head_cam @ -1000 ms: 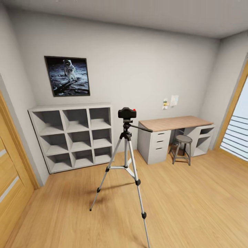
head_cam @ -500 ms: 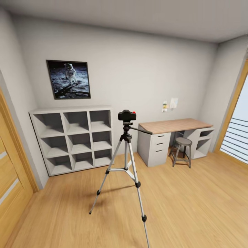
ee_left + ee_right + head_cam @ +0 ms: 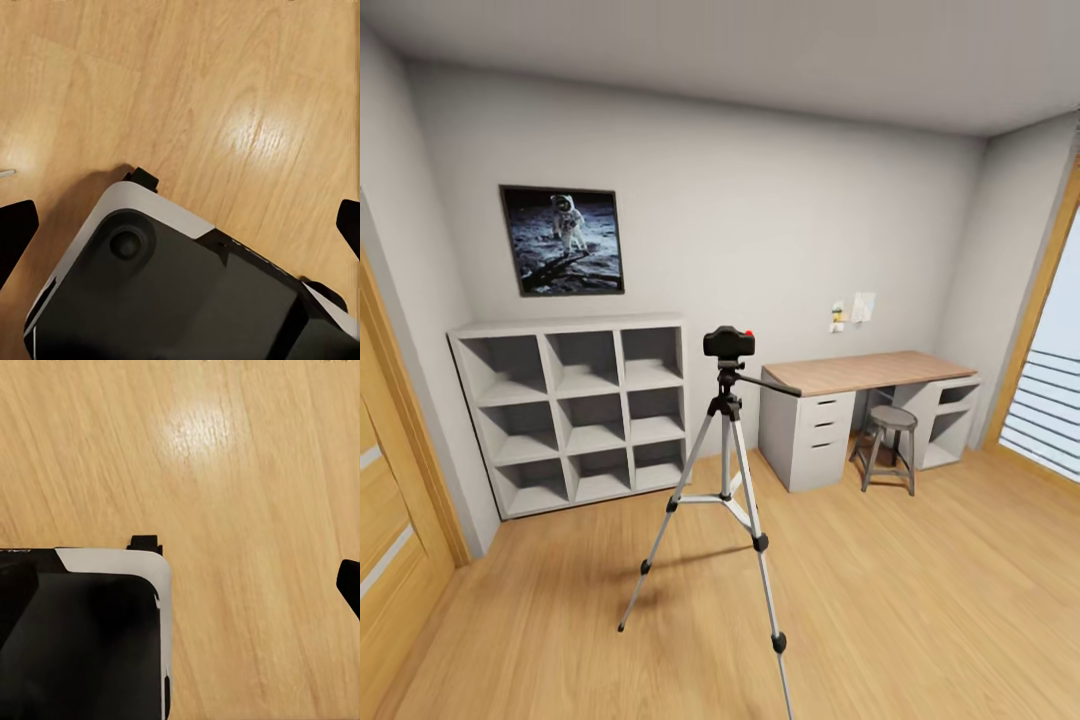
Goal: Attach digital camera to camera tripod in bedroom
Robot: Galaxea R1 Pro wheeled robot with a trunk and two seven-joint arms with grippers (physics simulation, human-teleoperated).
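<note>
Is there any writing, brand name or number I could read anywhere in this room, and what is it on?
No text can be read.
Small papers on the wall above the desk: too small to read.
Astronaut poster: picture, no readable caption.
Digital camera on the camera tripod: no readable brand.

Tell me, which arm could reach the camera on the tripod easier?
Neither clearly: the digital camera already sits on the camera tripod, straight ahead, and both wrist views look down at the floor. Perhaps left, since the pan handle sticks out toward the right.
</note>
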